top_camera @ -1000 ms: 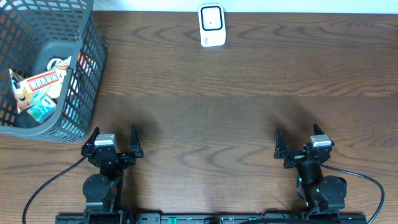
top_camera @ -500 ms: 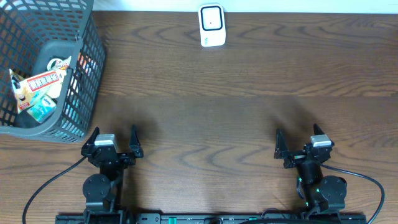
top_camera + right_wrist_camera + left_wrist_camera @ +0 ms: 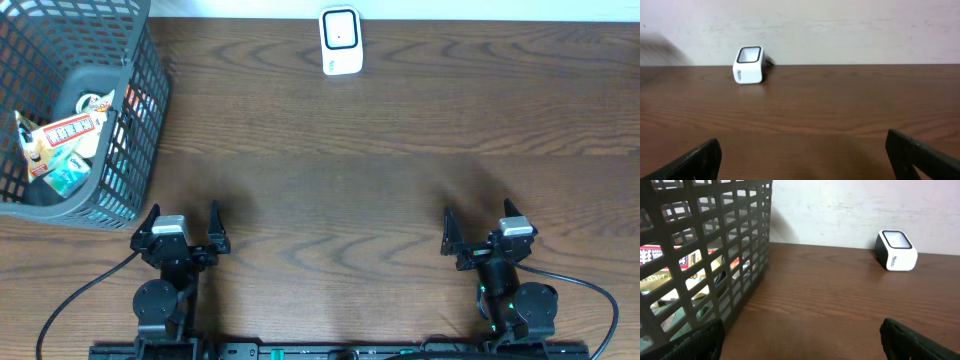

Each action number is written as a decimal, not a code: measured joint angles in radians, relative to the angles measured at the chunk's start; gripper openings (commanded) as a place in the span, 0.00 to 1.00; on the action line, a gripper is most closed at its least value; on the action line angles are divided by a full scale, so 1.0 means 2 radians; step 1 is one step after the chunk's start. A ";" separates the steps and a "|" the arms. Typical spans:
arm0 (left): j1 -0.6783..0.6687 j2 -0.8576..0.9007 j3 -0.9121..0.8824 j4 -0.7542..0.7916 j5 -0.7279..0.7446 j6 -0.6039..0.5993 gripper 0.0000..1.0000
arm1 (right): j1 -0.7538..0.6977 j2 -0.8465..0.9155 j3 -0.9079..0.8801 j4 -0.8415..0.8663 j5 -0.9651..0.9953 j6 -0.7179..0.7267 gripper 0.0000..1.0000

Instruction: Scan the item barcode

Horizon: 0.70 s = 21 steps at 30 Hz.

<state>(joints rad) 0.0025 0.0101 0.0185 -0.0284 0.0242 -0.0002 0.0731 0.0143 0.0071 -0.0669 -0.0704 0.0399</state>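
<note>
Seen from overhead, the dark wooden worktop (image 3: 350, 150) carries a grey mesh basket (image 3: 140, 130) at about 10 o'clock and a small white barcode scanner (image 3: 340, 40) at 12 o'clock, close to the far edge. The items lie inside the basket: a red-and-white packet (image 3: 62, 132) resting above a teal packet (image 3: 68, 172), with other pieces too hidden by the mesh to tell. The left end effector (image 3: 184, 212) sits at 7 o'clock, just beside the basket's near corner, its fingers spread wide and holding nothing. The right end effector (image 3: 478, 215) sits at 5 o'clock, equally wide apart and empty, well apart from the scanner.
</note>
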 measured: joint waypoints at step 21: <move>0.000 0.000 0.000 0.009 0.000 -0.002 0.98 | 0.000 0.000 0.000 0.000 0.000 0.000 0.99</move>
<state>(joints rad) 0.0025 0.0101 0.0185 -0.0109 0.0250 -0.0051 0.0731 0.0143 0.0071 -0.0669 -0.0704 0.0399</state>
